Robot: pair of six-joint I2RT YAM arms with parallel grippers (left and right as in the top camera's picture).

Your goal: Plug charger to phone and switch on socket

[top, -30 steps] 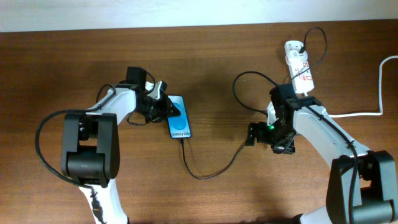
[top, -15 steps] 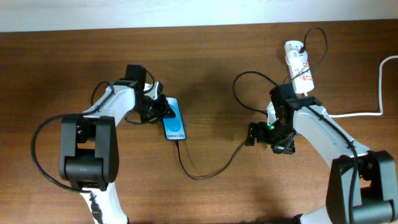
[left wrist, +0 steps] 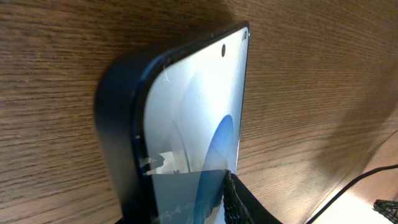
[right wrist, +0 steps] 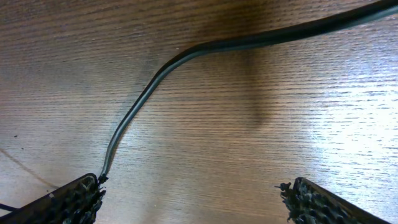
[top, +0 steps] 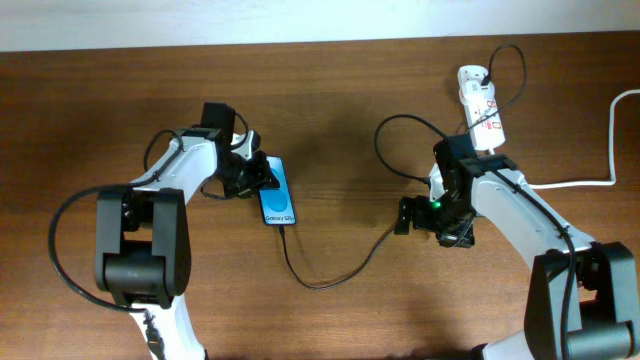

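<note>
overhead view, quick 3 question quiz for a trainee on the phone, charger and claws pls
1. True or false: the charger ends at the near end of the phone.
2. Which claw is at the phone? A left claw B right claw
3. Fill in: the right claw is ____ (open or shut).
Key: 1 true; 2 A; 3 open.
</note>
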